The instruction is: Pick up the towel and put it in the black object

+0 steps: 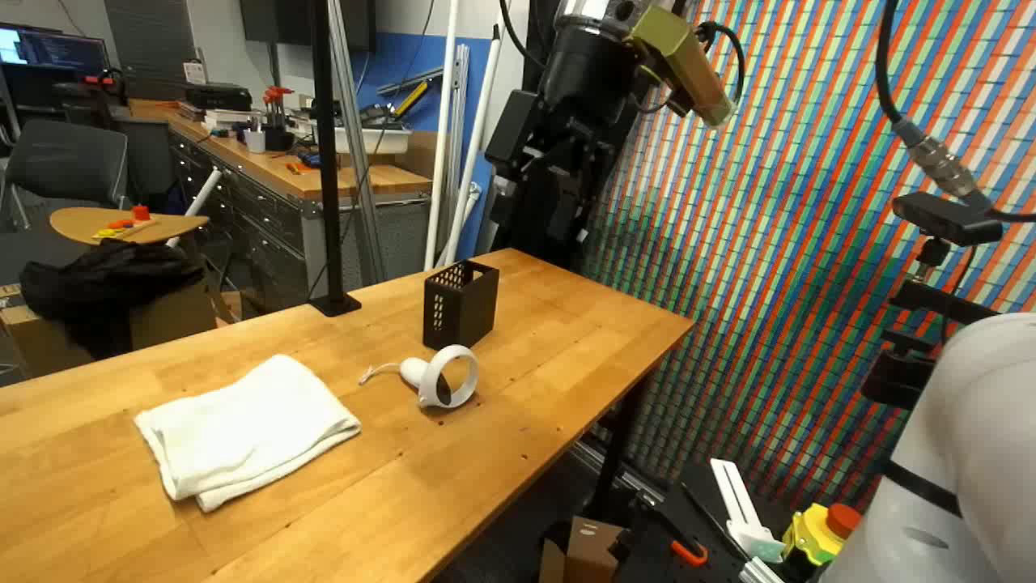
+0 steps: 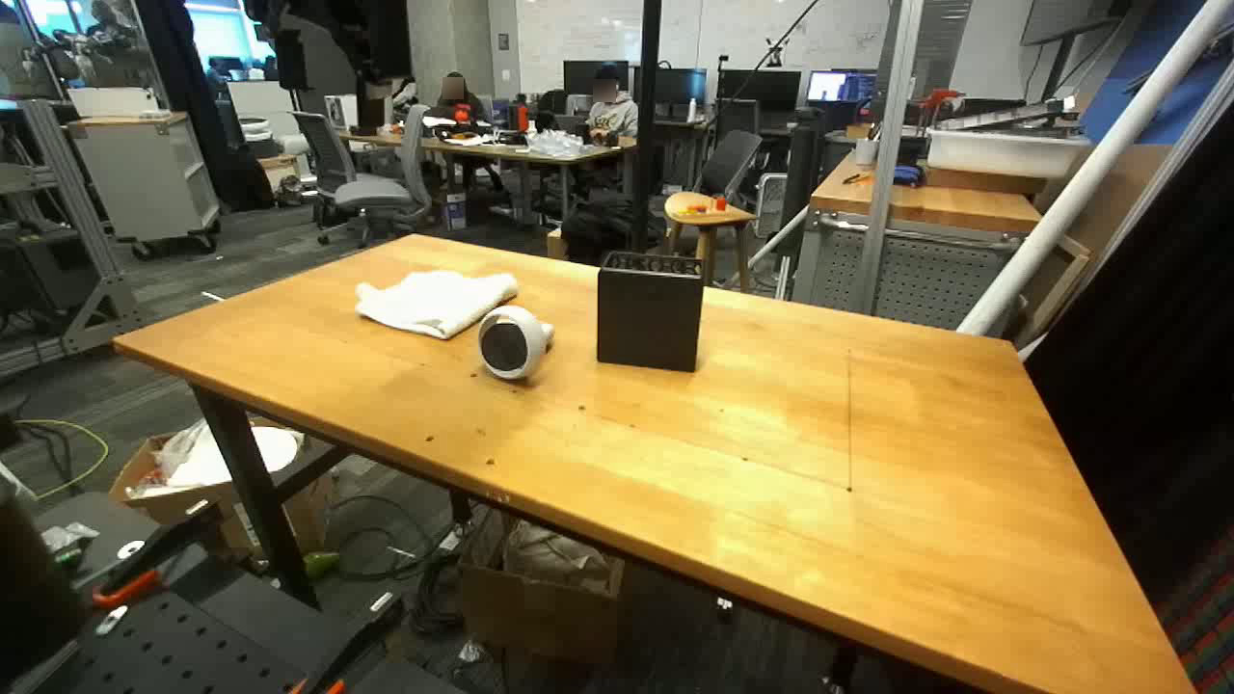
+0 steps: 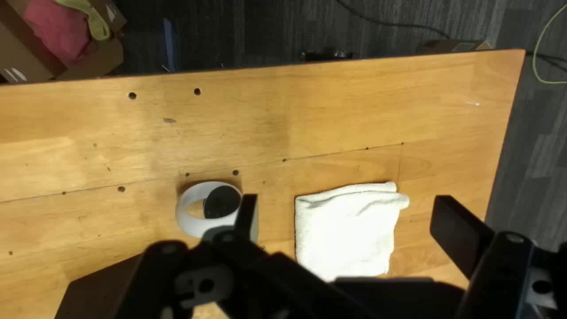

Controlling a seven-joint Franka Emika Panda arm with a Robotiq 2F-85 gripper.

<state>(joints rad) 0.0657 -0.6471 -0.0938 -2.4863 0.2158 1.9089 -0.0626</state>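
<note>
The white folded towel (image 1: 251, 429) lies flat on the wooden table. It also shows in an exterior view (image 2: 434, 301) and between my fingers in the wrist view (image 3: 345, 235). The black object (image 1: 473, 312) is an upright, open-topped box with perforated sides. It stands on the table in both exterior views (image 2: 649, 318), and part of it shows at lower left in the wrist view (image 3: 97, 288). My gripper (image 3: 346, 210) is open and empty, with its fingers wide apart. It hangs high above the table in an exterior view (image 1: 541, 219). The inside of the box is hidden.
A white ring-shaped controller (image 1: 451, 380) with a cord lies between the towel and the box; in the wrist view (image 3: 188, 223) it is near the left finger. A black pole (image 1: 326, 162) stands at the table's (image 1: 558, 356) edge. The white robot body (image 1: 963, 453) is at lower right.
</note>
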